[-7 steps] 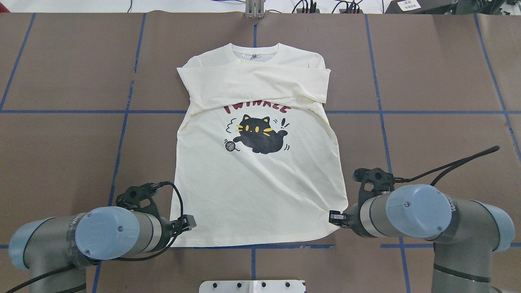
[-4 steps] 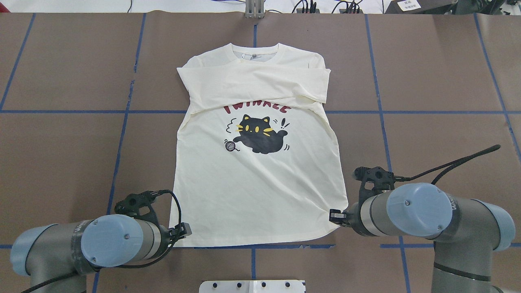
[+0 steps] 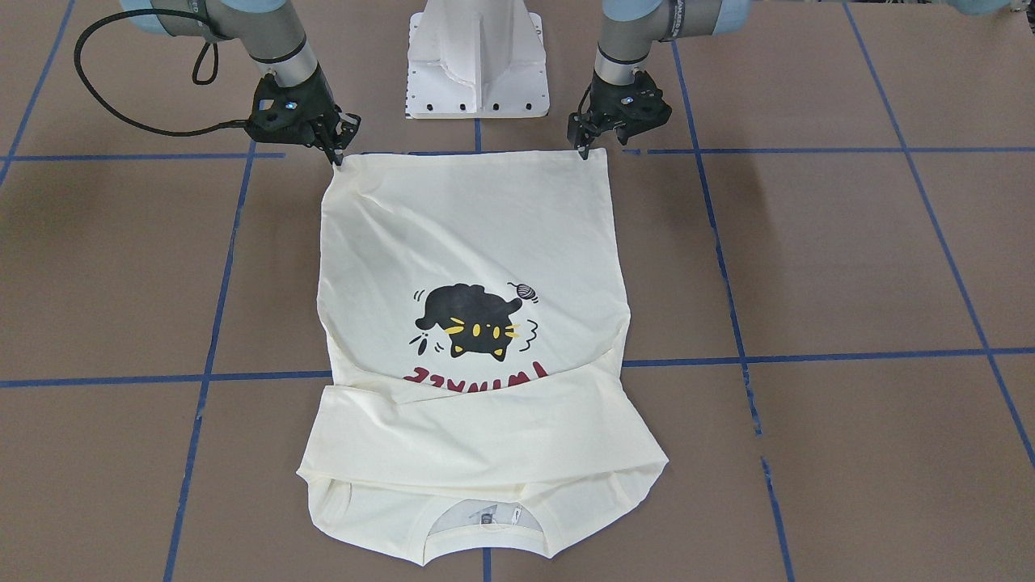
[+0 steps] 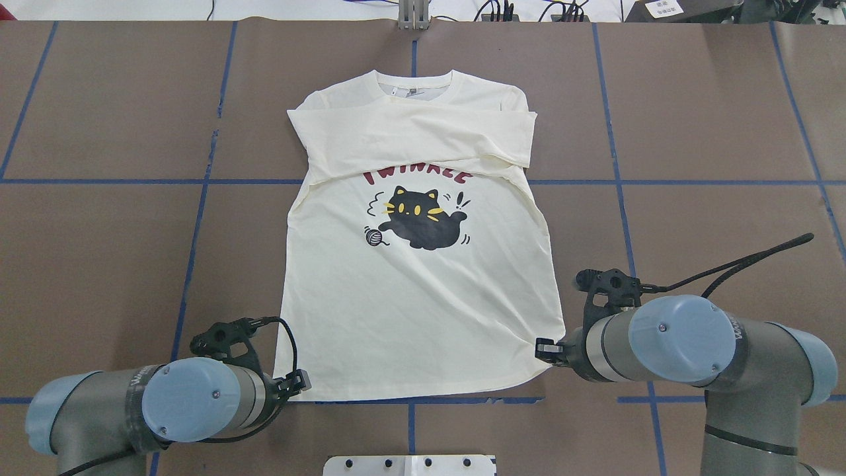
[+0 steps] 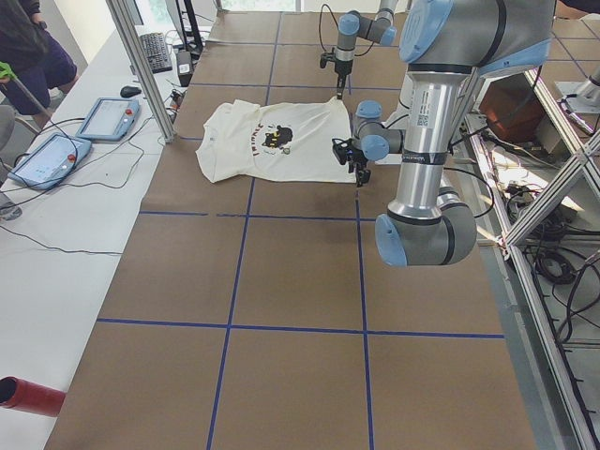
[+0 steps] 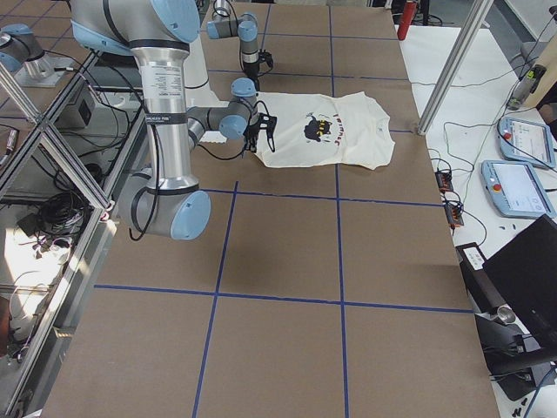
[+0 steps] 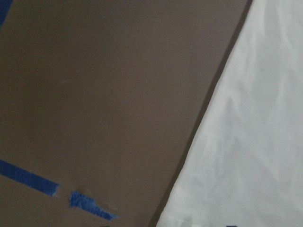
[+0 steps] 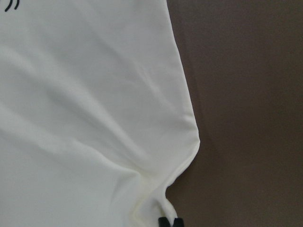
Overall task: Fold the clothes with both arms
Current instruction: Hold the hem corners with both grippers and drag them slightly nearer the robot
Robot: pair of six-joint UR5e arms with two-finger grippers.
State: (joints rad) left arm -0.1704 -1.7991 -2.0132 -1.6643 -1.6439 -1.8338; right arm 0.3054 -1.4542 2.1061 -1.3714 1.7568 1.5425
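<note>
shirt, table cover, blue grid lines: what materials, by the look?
T-shirt: soft matte knit, probably cotton jersey; it lies limp and puckers into fine wrinkles.
Table cover: matte brown sheet, likely paper or thin board; flat, no sheen, faint seams.
Blue lines: adhesive tape, judging by the torn, ragged ends in the left wrist view.

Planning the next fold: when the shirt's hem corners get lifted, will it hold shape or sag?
Probably floppy: the T-shirt puckers where the right gripper pinches its corner. Likely light: thin, wrinkled cloth, so its middle should sag.
</note>
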